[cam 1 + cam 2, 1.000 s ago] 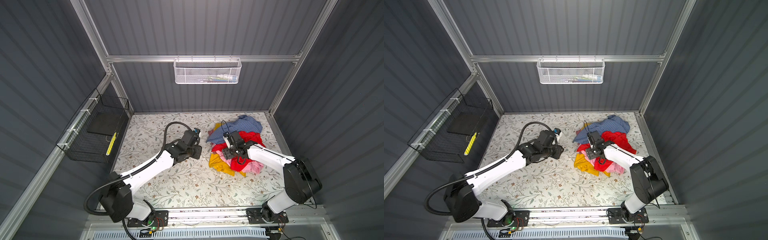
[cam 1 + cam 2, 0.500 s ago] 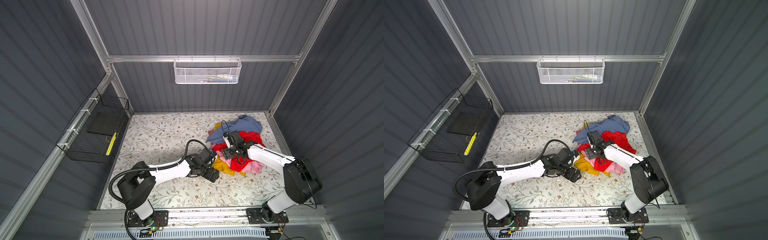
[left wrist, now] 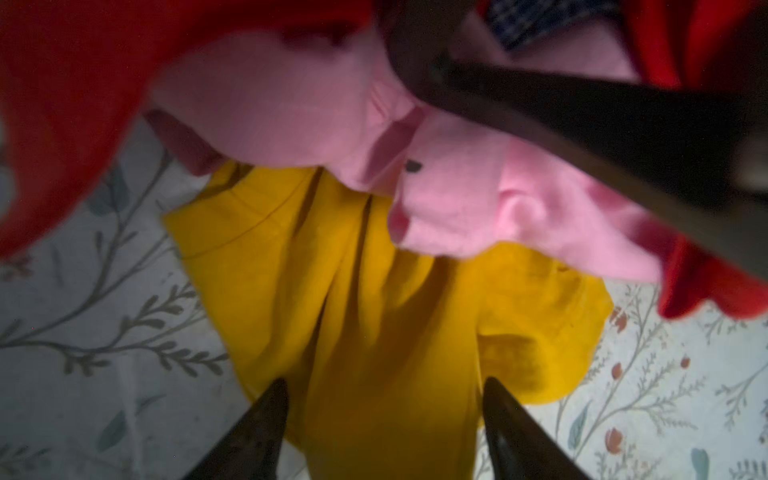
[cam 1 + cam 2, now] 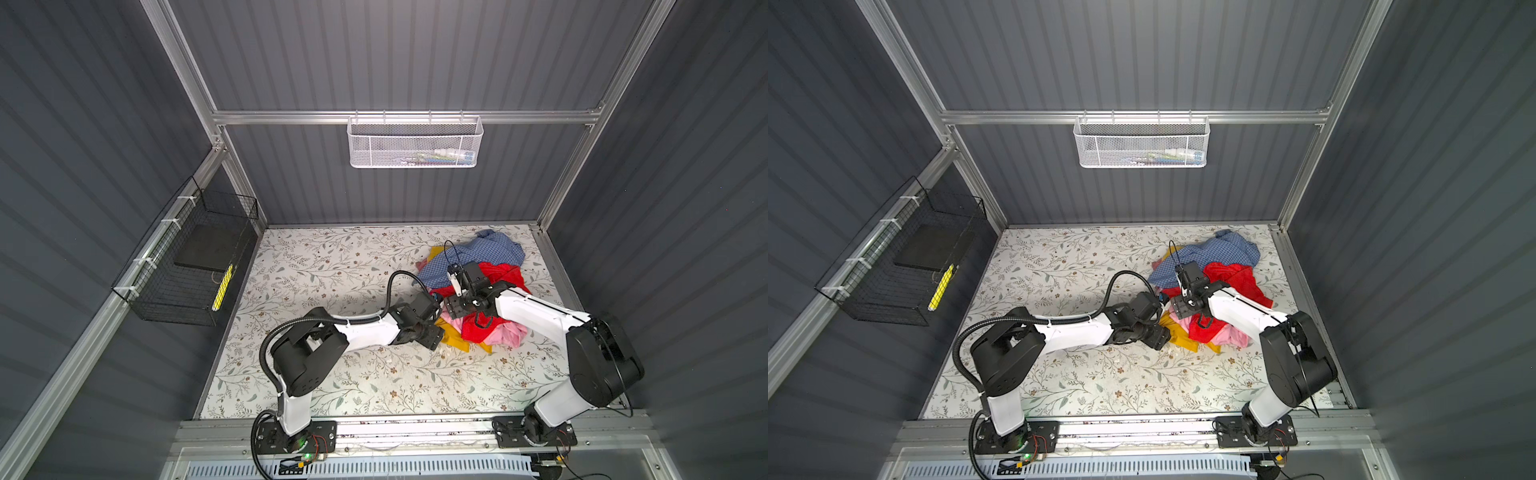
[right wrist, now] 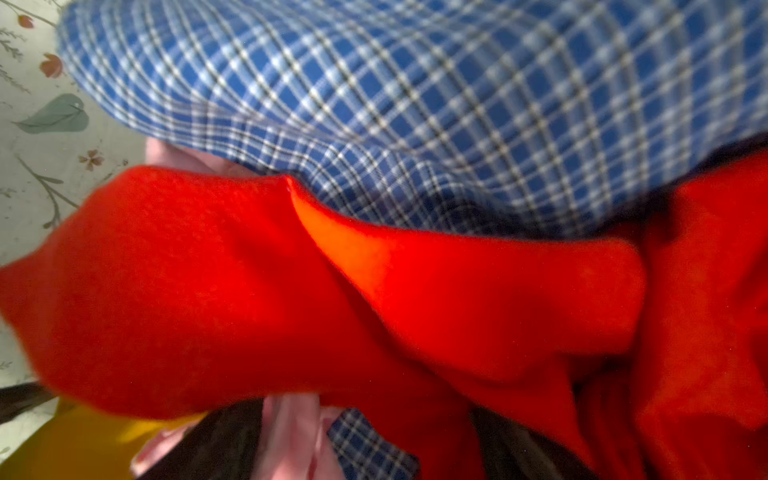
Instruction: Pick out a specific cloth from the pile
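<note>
The pile [image 4: 490,253] of blue-checked, red and pink garments lies at the table's back right. The cloth [image 4: 455,337] [image 4: 1179,336], mustard yellow, sticks out from under the pile's near left edge. My left gripper [image 4: 434,336] [image 4: 1158,336] lies low at that edge. In the left wrist view it [image 3: 386,384] is open around a bunched fold of the cloth [image 3: 374,299], below a pink garment [image 3: 291,104]. My right gripper [image 4: 452,306] [image 4: 1177,309] rests on the pile. In the right wrist view it [image 5: 365,419] stands open and wide, sunk among red cloth [image 5: 208,291], pink and checked cloth [image 5: 415,104].
A black wire basket [image 4: 187,266] hangs on the left wall and a white mesh basket [image 4: 415,141] on the back wall. The floral table [image 4: 332,270] stretches left of the pile. The two grippers sit a hand's width apart.
My left arm has swung from mid-table to the pile's near left edge and closed in on the yellow cloth. The right arm and the pile have stayed where they were.
</note>
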{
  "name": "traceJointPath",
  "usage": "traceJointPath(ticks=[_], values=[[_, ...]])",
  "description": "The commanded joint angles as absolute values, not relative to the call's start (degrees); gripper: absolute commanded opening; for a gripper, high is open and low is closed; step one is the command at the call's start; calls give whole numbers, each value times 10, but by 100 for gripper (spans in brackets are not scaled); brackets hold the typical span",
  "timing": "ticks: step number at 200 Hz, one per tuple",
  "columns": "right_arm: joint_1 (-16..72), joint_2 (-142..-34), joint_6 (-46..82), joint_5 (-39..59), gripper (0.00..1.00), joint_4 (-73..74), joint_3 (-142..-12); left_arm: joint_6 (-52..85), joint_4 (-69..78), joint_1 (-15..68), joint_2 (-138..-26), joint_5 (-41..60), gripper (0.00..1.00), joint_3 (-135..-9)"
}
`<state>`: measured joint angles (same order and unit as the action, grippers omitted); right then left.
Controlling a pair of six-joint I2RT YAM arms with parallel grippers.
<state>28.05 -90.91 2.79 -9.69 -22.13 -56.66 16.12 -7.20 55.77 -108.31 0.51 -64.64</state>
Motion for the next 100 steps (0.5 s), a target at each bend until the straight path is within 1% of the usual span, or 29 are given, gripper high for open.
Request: traceJointPath(ticks=[1,29,30,65,85,100], values=[[279,-925,31,-103,81,-241,-570,140,-51,558,-1094,15,46,-668],[279,-928,28,-96,85,-243,-572,139,-50,558,-1072,7,1,-655],[279,-929,28,-96,86,-243,-572,139,-50,559,-1071,5,0,-654],[278,-936,27,-101,88,-237,-568,151,-53,558,-961,-68,0,-588],[276,-940,30,-103,94,-238,-572,159,-72,558,-903,-92,0,-564],[276,-938,34,-96,96,-232,-570,160,-102,558,-871,-106,0,-570]])
